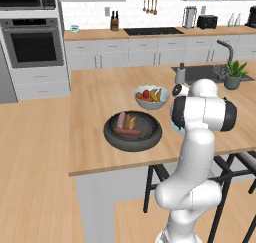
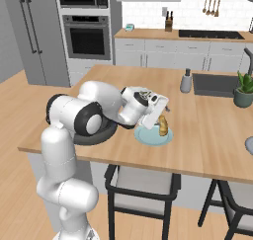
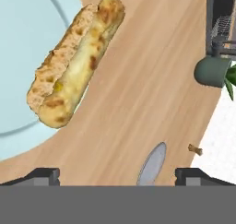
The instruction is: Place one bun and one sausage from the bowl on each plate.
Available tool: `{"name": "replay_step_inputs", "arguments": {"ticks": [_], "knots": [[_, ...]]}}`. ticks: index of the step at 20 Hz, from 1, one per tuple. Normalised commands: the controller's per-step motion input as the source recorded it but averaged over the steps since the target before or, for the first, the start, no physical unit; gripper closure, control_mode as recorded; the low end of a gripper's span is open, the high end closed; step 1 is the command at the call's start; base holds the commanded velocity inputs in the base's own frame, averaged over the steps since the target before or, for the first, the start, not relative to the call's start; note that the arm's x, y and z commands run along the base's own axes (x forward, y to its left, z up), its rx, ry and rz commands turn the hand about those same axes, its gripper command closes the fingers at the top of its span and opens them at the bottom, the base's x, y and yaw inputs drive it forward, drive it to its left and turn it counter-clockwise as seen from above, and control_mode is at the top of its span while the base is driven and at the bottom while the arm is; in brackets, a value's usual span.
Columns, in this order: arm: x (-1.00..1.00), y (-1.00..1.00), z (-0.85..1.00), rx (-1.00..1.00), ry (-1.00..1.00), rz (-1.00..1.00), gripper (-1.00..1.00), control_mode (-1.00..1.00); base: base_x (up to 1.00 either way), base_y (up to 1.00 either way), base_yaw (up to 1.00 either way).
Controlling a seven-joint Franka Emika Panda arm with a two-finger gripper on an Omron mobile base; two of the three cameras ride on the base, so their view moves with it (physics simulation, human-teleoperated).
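Pale wooden boards top the kitchen island (image 2: 207, 135) where the white arm works, with white cabinets and a built-in oven behind. From the claw outward: the two-finger gripper (image 2: 159, 116) hangs over the island top, in from the near edge, its dark fingertips (image 3: 44, 174) standing wide apart at the bottom of the hand view with nothing between them. Right in front of it lies a golden-tan, elongated bread bun (image 3: 73, 64), toasted in patches; it rests on a small round pale blue-teal plate (image 3: 18, 43), with one end reaching out past the rim over the wood. In the right base view the same bun (image 2: 162, 126) sits on that plate (image 2: 148, 138) directly below the hand. A second thin pale disc (image 3: 151, 165) shows edge-on near the fingers in the hand view; I cannot tell what it is.

To the arm's left stands the wide, shallow dark grey-black bowl (image 1: 132, 132) with a thick rim. Inside it lie a reddish-brown sausage (image 1: 127, 132), a pinker sausage (image 1: 121, 119) and another tan bun (image 1: 131, 122), close together. Just behind it sits a smaller pale bowl of colourful fruit (image 1: 151, 97). Farther off, near the sink, stand a grey bottle-shaped dispenser (image 2: 186, 81) and a green plant in a dark teal pot (image 2: 243, 93).
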Motion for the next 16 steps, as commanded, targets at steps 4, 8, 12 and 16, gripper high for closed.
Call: {"name": "replay_step_inputs", "arguments": {"ticks": [4, 8, 12, 16], "knots": [[-0.07, 0.51, 0.66, 0.43, -0.02, -0.37, -1.00, -1.00, 0.00, 0.00, 0.00], [-0.07, 0.69, 0.47, 0.49, -0.16, -0.35, -1.00, -1.00, 0.00, 0.00, 0.00], [-0.52, 0.97, 0.04, 0.59, -0.09, -0.12, -1.00, -1.00, 0.00, 0.00, 0.00], [-0.63, 1.00, -0.60, 0.44, -0.01, 0.19, -1.00, -1.00, 0.00, 0.00, 0.00]]}}
